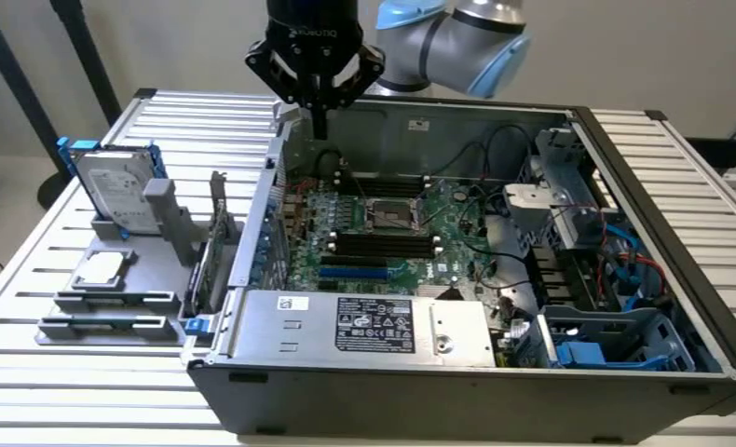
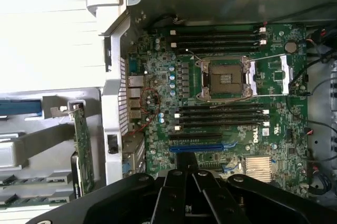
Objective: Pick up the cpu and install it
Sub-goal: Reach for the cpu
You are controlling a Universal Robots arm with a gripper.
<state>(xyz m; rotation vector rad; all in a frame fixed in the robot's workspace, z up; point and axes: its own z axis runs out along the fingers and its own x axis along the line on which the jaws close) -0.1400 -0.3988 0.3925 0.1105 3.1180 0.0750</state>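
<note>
The cpu (image 1: 101, 268), a small flat silver square, lies on a grey holder on the table at the exterior view's left, outside the computer case (image 1: 468, 391). My gripper (image 1: 320, 126) hangs shut and with nothing in it above the motherboard, well away from the cpu. Inside the case, the motherboard's cpu socket (image 1: 393, 216) stands open with its metal frame lifted. In the wrist view the socket (image 2: 225, 79) lies ahead of my shut gripper (image 2: 185, 174), with memory slots (image 2: 221, 113) on either side.
A silver hard drive with a blue frame (image 1: 114, 186) stands upright behind the cpu. An expansion card (image 1: 219, 242) stands in the grey rack beside the case wall. A power supply (image 1: 368, 321) and cables (image 1: 530, 270) fill the case's near side.
</note>
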